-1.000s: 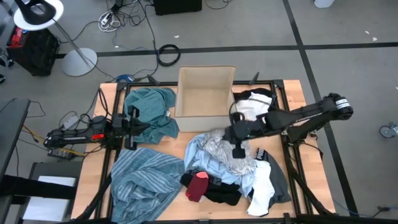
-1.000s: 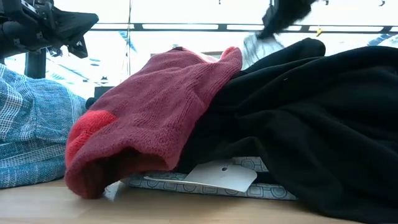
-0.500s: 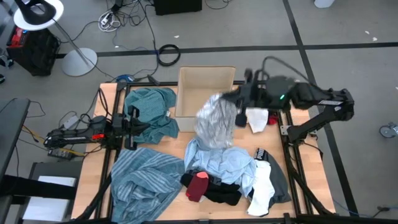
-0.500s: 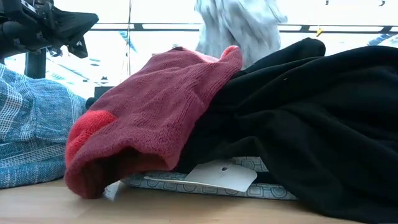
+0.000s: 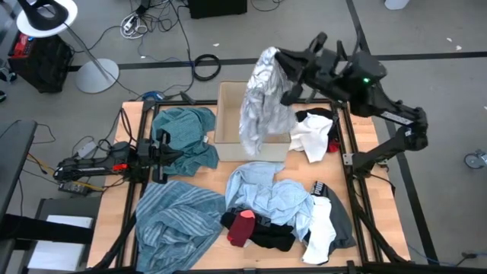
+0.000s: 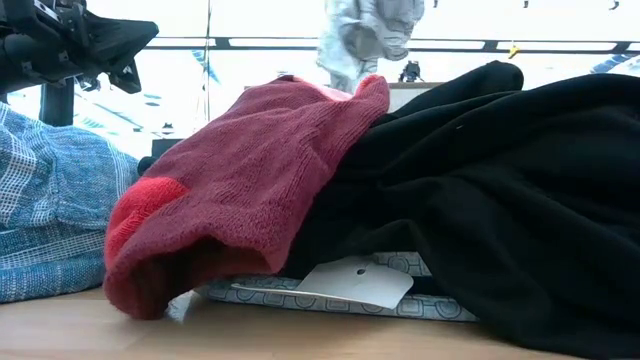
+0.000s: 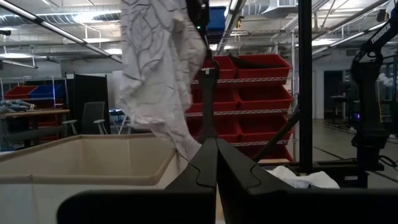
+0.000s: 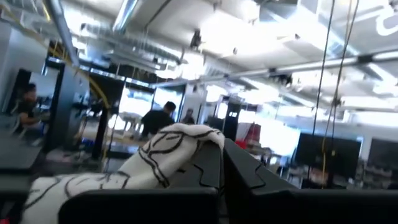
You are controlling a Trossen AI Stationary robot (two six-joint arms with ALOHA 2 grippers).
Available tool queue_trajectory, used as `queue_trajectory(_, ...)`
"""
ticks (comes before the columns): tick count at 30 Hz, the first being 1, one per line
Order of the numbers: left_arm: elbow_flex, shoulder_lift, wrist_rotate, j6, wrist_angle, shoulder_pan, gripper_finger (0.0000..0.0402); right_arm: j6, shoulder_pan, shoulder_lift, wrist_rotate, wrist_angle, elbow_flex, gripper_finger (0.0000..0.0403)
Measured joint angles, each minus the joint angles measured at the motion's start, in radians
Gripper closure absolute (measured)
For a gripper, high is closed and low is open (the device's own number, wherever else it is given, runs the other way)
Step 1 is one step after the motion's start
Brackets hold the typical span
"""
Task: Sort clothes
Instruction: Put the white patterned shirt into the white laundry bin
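Left gripper (image 5: 163,149) parked with fingers pressed together and empty, just beside the teal garment (image 5: 183,133), striped garment (image 5: 176,221) nearer the front edge. Right gripper (image 5: 283,65) raised above the cardboard box (image 5: 251,114), clamped on the black-and-white patterned garment (image 5: 261,99) hanging below it over the box. White piece (image 5: 312,137) below it, light blue garment (image 5: 270,190) and red piece (image 5: 242,227) well below

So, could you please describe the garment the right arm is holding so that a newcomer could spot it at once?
Start at the beige cardboard box at the table's far edge. Hanging above it from the right hand is the black-and-white patterned garment. It is the only piece in the air, white with thin dark lines; the rest lie on the table.
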Motion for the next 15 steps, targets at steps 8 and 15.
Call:
queue_trajectory(8, 0.0, 0.0, 0.0, 0.0, 0.0, 0.0, 0.0394, 0.05, -0.088, 0.128, -0.095, 0.159, 0.0, 0.0402)
queue_trajectory(15, 0.0, 0.0, 0.0, 0.0, 0.0, 0.0, 0.0394, 0.105, -0.13, 0.162, -0.039, -0.138, -0.002, 0.0402)
